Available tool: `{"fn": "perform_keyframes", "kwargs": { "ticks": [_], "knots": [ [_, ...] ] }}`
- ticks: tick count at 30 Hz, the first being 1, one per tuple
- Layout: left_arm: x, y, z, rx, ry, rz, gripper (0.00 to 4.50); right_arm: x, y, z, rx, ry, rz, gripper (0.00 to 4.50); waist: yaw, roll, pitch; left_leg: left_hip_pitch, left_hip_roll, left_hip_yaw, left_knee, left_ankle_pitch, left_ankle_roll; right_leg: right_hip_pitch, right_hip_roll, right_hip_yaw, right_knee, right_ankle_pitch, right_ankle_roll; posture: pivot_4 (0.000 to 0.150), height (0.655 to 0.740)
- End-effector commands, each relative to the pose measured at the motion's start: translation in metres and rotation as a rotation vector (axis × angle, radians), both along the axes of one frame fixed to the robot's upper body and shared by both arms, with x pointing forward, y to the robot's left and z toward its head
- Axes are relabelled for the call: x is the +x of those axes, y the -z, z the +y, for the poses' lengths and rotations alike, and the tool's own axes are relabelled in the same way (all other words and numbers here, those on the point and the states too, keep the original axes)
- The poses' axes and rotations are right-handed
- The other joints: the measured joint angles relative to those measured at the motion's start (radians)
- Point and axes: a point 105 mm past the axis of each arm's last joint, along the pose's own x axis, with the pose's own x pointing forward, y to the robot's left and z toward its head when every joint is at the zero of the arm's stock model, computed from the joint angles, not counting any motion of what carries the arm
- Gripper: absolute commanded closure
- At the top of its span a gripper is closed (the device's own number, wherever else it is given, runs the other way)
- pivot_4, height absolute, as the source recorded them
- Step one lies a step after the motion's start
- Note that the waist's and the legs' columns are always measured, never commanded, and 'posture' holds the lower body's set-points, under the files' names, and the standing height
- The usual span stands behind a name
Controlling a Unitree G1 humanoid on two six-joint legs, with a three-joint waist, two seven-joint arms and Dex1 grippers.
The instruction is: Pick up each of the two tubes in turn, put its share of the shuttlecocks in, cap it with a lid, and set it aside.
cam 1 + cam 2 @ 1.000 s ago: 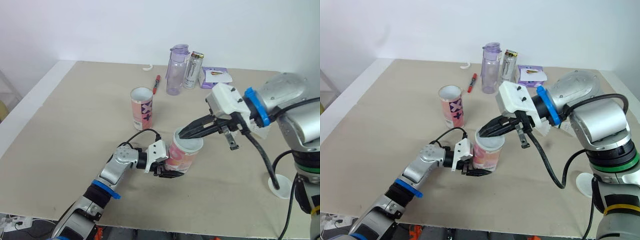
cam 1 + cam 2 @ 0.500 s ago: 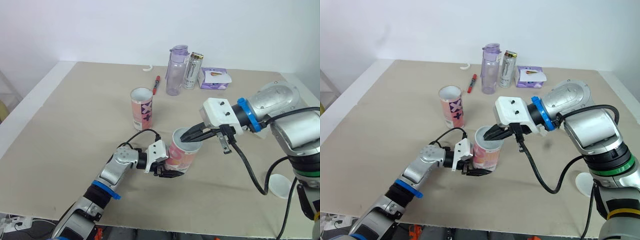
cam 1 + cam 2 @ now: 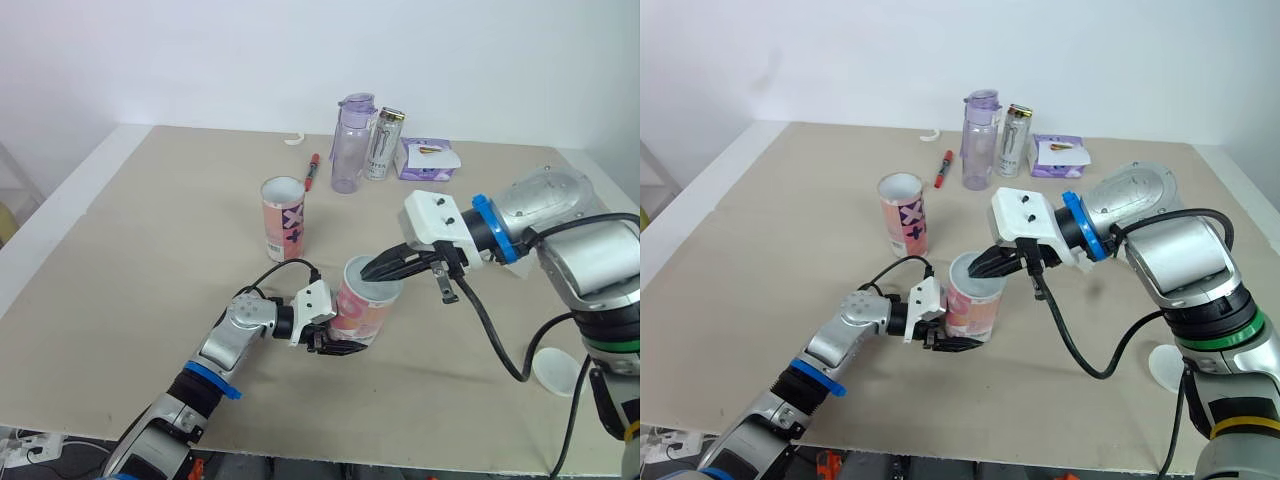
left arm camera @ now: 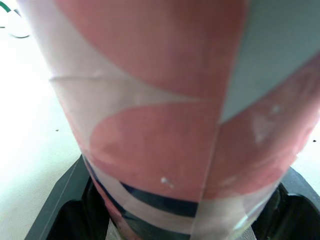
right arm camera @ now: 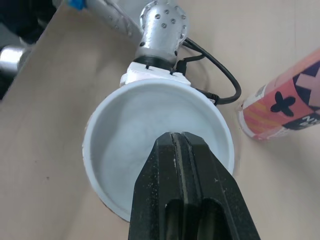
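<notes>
A pink patterned tube (image 3: 361,312) stands on the table near the front middle, with a white lid (image 5: 150,130) on its mouth. My left gripper (image 3: 338,338) is shut on the tube's lower part, and its black fingers (image 4: 65,210) flank the tube's wall. The right gripper (image 3: 371,271) is shut, fingers pressed together, with the tips resting on the lid's middle. A second pink tube (image 3: 284,216) with a white top stands upright farther back to the left. Another white lid (image 3: 556,370) lies flat on the table at the front right.
At the back stand a clear purple bottle (image 3: 352,140) and a drinks can (image 3: 383,142), with a purple box (image 3: 428,158) to their right. A red pen (image 3: 314,166) and a small white hook (image 3: 293,139) lie to their left. My right arm's cable (image 3: 495,330) hangs beside the tube.
My right wrist has dropped lower and flattened out, while its shut fingertips have stayed at the top of the held tube. The left gripper and the tube have not moved.
</notes>
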Motion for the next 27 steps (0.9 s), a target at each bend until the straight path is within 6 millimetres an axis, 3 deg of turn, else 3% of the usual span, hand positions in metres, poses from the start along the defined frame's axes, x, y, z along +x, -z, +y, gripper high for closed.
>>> {"fn": "perform_keyframes", "kwargs": {
  "ticks": [1,6,10,12,13,14,17,20,24,27],
  "knots": [
    [0.002,0.018,0.01,0.048,-0.052,0.034,1.49,0.003,-0.04,-0.03,0.189,0.104,-0.001,4.48,0.0,0.0,0.0,0.0,0.0,0.0,0.0,0.0,0.0,0.0,0.0,0.0,0.0,0.0,0.0,0.15,0.74],
    [0.006,0.01,0.012,0.011,-0.075,0.024,1.49,0.002,-0.054,-0.066,0.388,0.221,-0.057,4.48,0.001,0.0,0.001,-0.006,-0.002,0.0,0.0,0.0,0.0,-0.001,-0.001,0.0,0.0,0.001,-0.002,0.15,0.74],
    [0.003,0.004,0.013,0.0,-0.041,0.016,1.49,-0.008,-0.02,-0.09,0.451,0.313,-0.034,4.48,0.0,-0.001,0.001,-0.006,-0.002,0.0,-0.002,0.0,0.0,-0.001,0.003,-0.001,-0.001,0.0,-0.001,0.15,0.74],
    [0.001,0.0,0.014,-0.008,-0.025,0.001,0.68,-0.014,-0.003,-0.095,0.45,0.339,-0.013,4.5,0.0,-0.001,0.002,-0.006,-0.001,-0.001,-0.002,0.0,0.0,0.0,0.004,-0.001,-0.001,-0.001,-0.001,0.15,0.74],
    [0.0,-0.001,0.014,-0.014,-0.018,-0.005,0.24,-0.017,0.006,-0.096,0.444,0.347,0.001,3.87,0.0,-0.001,0.002,-0.006,-0.001,-0.001,-0.003,0.0,0.0,-0.001,0.005,-0.001,-0.001,-0.001,-0.001,0.15,0.74],
    [-0.001,-0.002,0.014,-0.015,-0.01,-0.009,0.01,-0.02,0.014,-0.097,0.433,0.352,0.014,3.78,-0.005,0.003,0.002,-0.006,-0.001,-0.002,-0.003,0.0,0.0,0.0,0.006,-0.001,-0.001,-0.001,-0.001,0.15,0.74],
    [-0.003,-0.006,0.014,-0.013,0.015,-0.027,0.0,-0.028,0.037,-0.095,0.416,0.358,0.046,2.43,-0.009,0.006,0.003,-0.006,0.0,-0.001,-0.004,0.0,0.0,-0.001,0.009,0.003,0.0,-0.004,0.005,0.15,0.74],
    [-0.004,-0.014,0.017,-0.017,0.034,-0.056,0.0,-0.033,0.062,-0.092,0.407,0.363,0.092,1.79,-0.01,0.004,0.004,-0.005,0.001,-0.002,-0.004,0.0,0.0,-0.001,0.011,0.004,0.0,-0.004,0.005,0.15,0.74],
    [-0.004,-0.025,0.029,-0.007,0.036,-0.09,0.0,-0.037,0.088,-0.079,0.416,0.351,0.13,0.31,-0.012,0.004,0.005,-0.006,0.002,-0.002,-0.004,0.0,0.0,-0.001,0.012,0.004,0.0,-0.004,0.004,0.15,0.74],
    [-0.004,-0.029,0.04,0.008,0.02,-0.11,0.0,-0.034,0.099,-0.068,0.449,0.352,0.124,0.12,-0.013,0.002,0.006,-0.006,0.002,-0.002,-0.004,0.0,0.0,-0.002,0.012,0.004,0.0,-0.004,0.004,0.15,0.74]
  ]
}}
